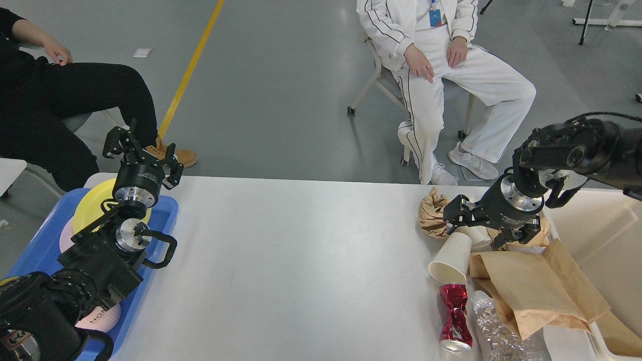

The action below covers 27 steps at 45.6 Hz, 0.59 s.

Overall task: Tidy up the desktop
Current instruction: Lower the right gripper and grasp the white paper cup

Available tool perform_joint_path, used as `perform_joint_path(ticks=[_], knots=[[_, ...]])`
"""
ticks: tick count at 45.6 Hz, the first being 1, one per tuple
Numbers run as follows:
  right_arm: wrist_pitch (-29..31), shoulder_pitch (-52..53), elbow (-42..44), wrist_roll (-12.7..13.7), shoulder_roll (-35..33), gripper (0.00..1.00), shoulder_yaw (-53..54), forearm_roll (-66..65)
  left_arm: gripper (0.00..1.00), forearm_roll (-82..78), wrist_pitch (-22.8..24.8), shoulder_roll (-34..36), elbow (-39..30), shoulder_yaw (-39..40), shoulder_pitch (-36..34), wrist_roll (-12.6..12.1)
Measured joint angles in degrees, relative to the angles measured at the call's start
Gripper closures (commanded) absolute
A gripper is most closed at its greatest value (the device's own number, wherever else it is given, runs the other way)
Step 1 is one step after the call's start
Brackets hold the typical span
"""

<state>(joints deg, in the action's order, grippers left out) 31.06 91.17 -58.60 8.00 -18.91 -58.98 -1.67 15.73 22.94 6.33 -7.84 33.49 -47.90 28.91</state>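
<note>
- the desktop (301, 260) fills the lower middle of the view, under both arms; the clutter to clear sits at its right end, next to the bin (597, 235).
- right claw (479, 225) hangs low over that clutter, fingers apart and empty, one finger (454, 215) by the far paper wad (432, 213), the other toward the crumpled paper (539, 235) on its bin side.
- left claw (140, 150) is raised over the far end of the blue tray (165, 220), fingers apart, holding nothing.
- paper cups: two. one lies right under the right claw, mostly hidden (476, 235); the other (451, 258) lies on its side just nearer me. likely light and thin-walled, crushed by a hard squeeze; pinch across the rim or body gently.
- paper wads: two by my count (the bin-side one is half hidden). soft and springy; a grip anywhere in the bulk should do.
- brown bag (536, 288): one, flat and floppy, nearer me than the claw, leaning on the bin edge; best taken by an edge.
- red can (455, 316): one, crushed, light, likely slick; grip across the dented waist.
- clear crinkled bottle (501, 336): one, beside the can, soft and slippery.
- plates in the tray under the left arm: a yellow plate (93, 200) plus pink ones, count unclear.
</note>
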Motion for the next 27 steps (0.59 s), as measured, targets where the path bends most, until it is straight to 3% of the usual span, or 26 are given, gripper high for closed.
perform_joint_path(ticks=[12, 27], knots=[[-11.49, -9.37, 3.56, 0.0, 0.6, 0.0, 1.87, 0.09, 0.04, 0.0, 0.0, 0.0, 0.01, 0.0, 0.0, 0.0], [-13.65, -13.36, 6.71, 0.0, 1.78, 0.0, 3.75, 0.09, 0.04, 0.0, 0.0, 0.0, 0.02, 0.0, 0.0, 0.0]])
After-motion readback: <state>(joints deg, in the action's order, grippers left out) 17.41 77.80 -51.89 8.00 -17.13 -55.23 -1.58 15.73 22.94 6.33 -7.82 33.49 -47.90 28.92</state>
